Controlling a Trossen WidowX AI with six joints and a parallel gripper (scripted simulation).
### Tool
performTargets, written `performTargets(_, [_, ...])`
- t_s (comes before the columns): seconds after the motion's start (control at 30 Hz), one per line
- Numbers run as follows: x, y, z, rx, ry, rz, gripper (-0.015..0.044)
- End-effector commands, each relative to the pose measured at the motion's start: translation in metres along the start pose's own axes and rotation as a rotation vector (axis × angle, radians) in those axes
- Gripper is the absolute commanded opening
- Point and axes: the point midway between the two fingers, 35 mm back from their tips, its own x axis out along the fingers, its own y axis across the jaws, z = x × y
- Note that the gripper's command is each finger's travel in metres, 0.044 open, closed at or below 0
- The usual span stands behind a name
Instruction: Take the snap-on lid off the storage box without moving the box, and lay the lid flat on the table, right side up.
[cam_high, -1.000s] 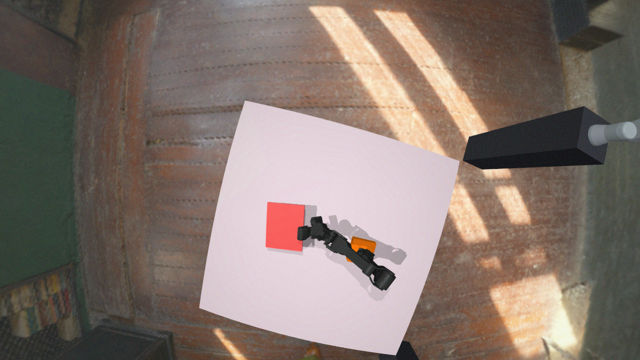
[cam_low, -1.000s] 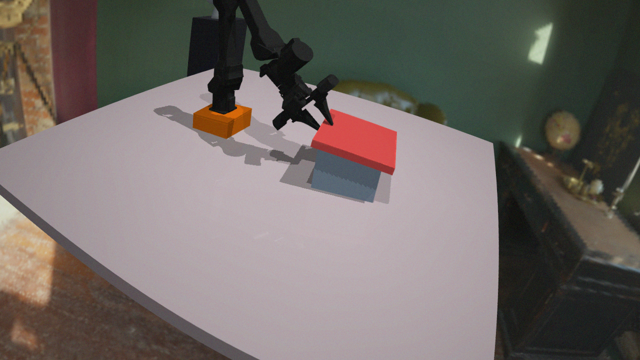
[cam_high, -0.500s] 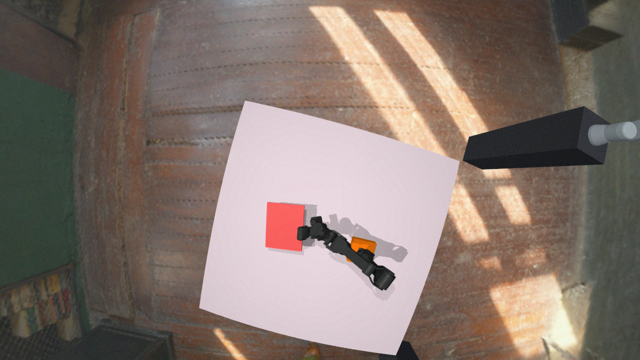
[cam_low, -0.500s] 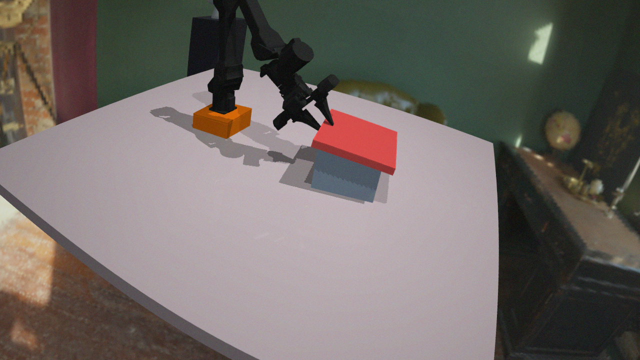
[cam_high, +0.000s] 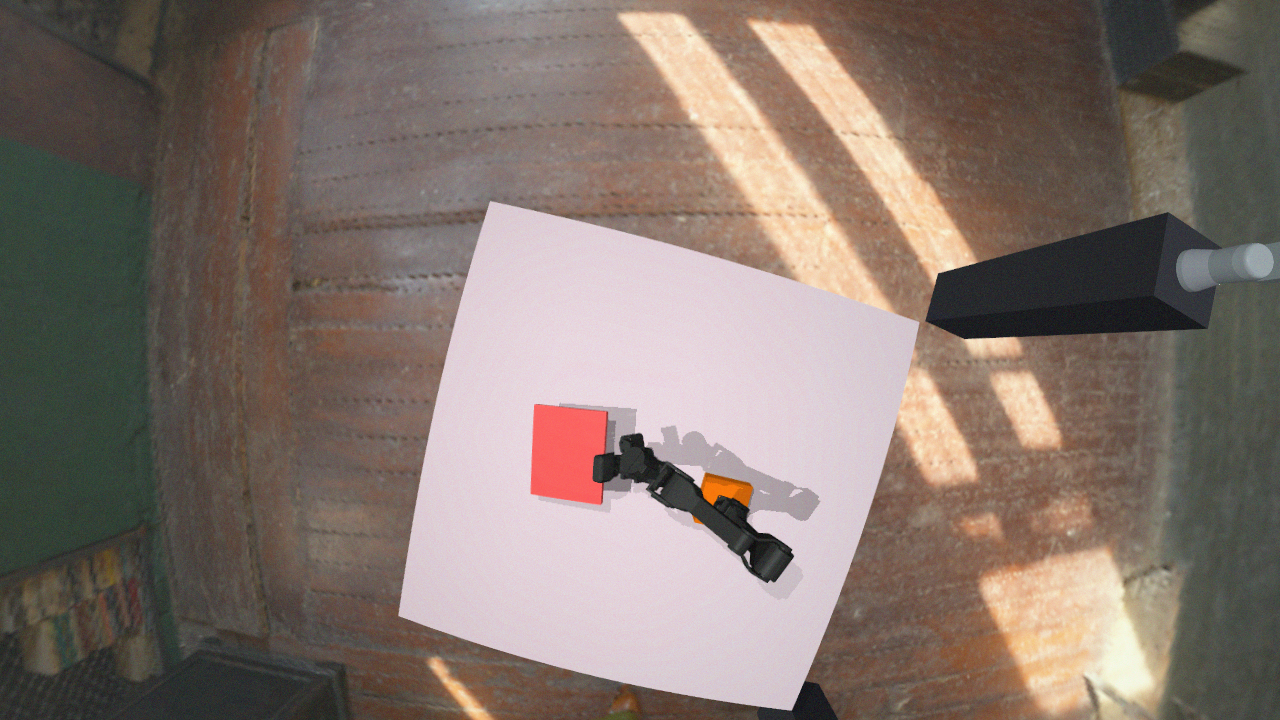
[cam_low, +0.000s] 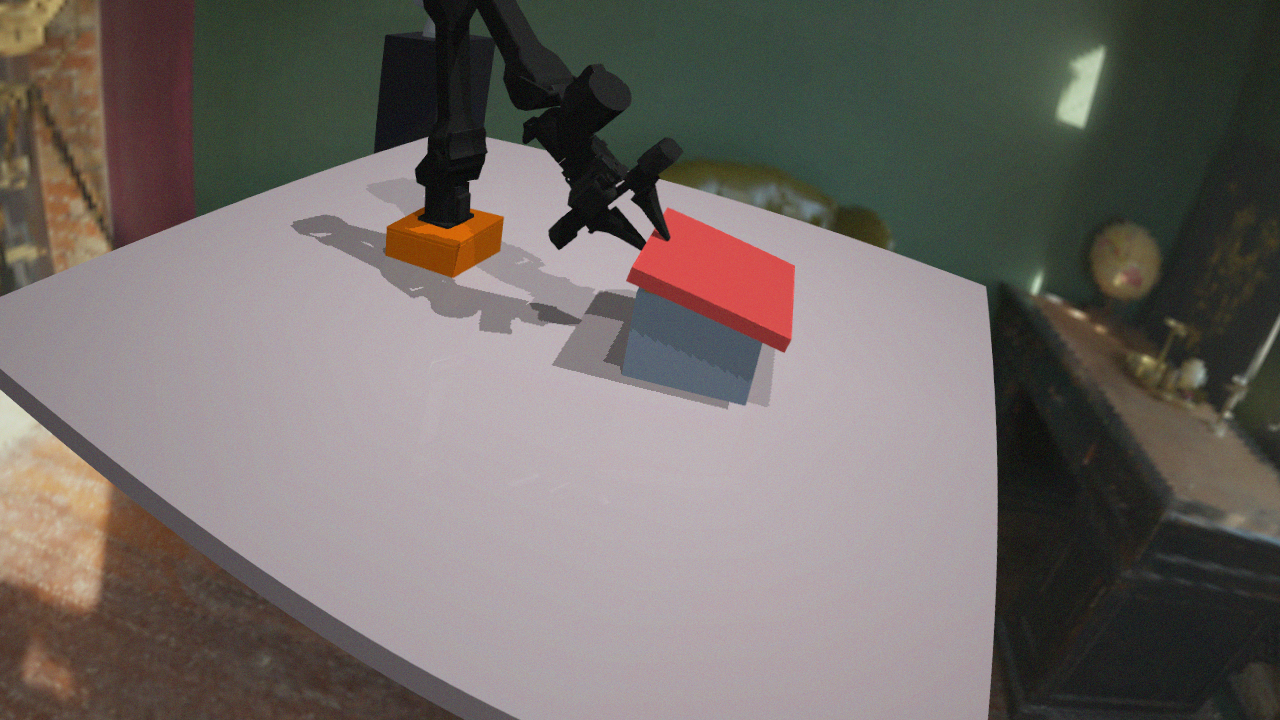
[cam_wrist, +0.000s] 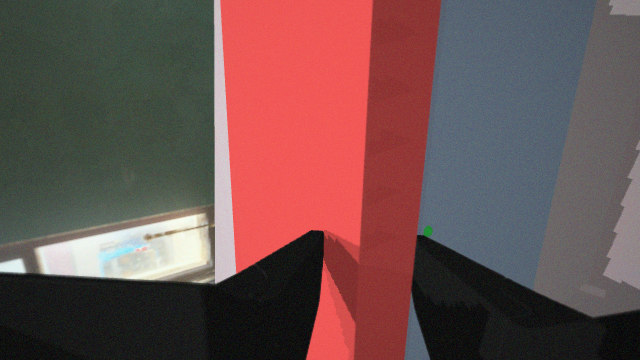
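The red lid (cam_high: 568, 452) (cam_low: 720, 268) (cam_wrist: 300, 125) is over the blue-grey storage box (cam_low: 689, 344) (cam_wrist: 500, 125). It is tilted, with the edge on the arm's side higher than the far edge. The box stands on the table; the lid hides its top in the top and exterior views. My gripper (cam_high: 606, 468) (cam_low: 656, 242) (cam_wrist: 365, 247) is shut on the lid's raised edge, one finger on the top face and the other at the underside. Whether the far edge still touches the box's rim cannot be told.
The arm's orange base (cam_high: 726, 488) (cam_low: 420, 250) stands on the pale table (cam_high: 662, 295) (cam_low: 402, 465), on the side of the box where the arm reaches in. A dark block (cam_high: 1056, 286) is outside the table's corner.
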Motion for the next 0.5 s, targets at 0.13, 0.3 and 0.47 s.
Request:
performTargets(0.13, [-0.007,0.012,0.000,0.002,-0.004,0.005,0.0000])
performTargets(0.3, [-0.010,0.019,0.000,0.002,-0.004,0.006,0.0000])
performTargets(0.47, [-0.012,0.026,0.000,0.002,-0.004,0.006,0.0000])
